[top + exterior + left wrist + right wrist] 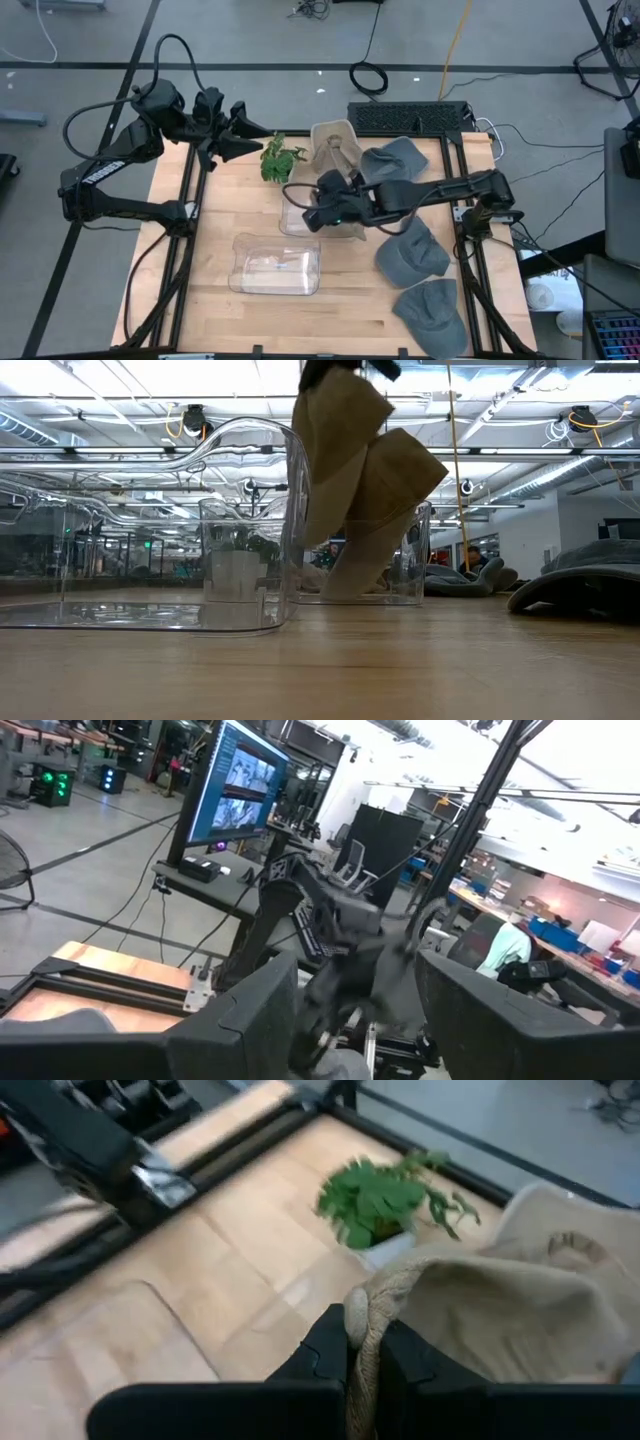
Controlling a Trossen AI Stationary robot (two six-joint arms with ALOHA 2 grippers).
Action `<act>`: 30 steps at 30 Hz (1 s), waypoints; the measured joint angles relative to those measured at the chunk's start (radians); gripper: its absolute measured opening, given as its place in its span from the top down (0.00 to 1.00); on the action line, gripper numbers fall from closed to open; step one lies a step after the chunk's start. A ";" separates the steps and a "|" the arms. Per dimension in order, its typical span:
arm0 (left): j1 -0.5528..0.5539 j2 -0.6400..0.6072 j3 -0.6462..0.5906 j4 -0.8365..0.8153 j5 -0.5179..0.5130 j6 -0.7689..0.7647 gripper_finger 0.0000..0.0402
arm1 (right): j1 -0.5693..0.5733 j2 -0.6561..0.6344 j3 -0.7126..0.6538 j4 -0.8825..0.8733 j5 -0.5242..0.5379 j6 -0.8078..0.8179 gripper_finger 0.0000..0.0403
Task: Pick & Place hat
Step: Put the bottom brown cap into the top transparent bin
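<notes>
My right gripper (363,1348), pinched shut on the tan hat's (520,1305) edge, holds it hanging above a clear bin (300,215).

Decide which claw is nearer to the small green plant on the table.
Left. The left claw hangs just beside the plant at the table's far edge; the right claw is farther off, over a clear bin, gripping a tan hat.

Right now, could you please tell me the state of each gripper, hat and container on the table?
Right gripper: shut on the beige hat.
Beige fabric hat: held, hanging over the farther bin.
Left gripper: open, empty.
Nearer clear plastic bin: empty.
Three grey hats: lying on table.
</notes>
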 joint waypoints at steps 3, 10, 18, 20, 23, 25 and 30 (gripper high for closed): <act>0.000 0.000 0.000 0.000 0.000 0.000 0.47 | -0.004 0.004 -0.042 0.000 -0.001 0.019 0.99; 0.000 0.000 0.000 0.000 0.006 -0.016 0.47 | -0.018 0.003 -0.120 0.014 -0.051 0.047 0.98; 0.000 0.000 0.000 0.000 0.027 -0.015 0.47 | -0.037 0.002 -0.151 0.041 -0.079 -0.023 0.86; 0.000 0.000 0.000 -0.001 0.027 -0.015 0.47 | -0.043 0.002 -0.151 0.063 -0.116 -0.063 0.83; 0.000 0.000 0.000 -0.001 0.056 -0.021 0.47 | -0.050 -0.001 -0.151 0.087 -0.168 -0.090 0.76; 0.000 0.000 0.000 -0.001 0.094 -0.018 0.47 | -0.055 -0.008 -0.151 0.087 -0.185 -0.090 0.70; 0.003 0.000 0.000 -0.001 0.105 -0.015 0.47 | -0.062 -0.019 -0.153 0.084 -0.182 -0.103 0.56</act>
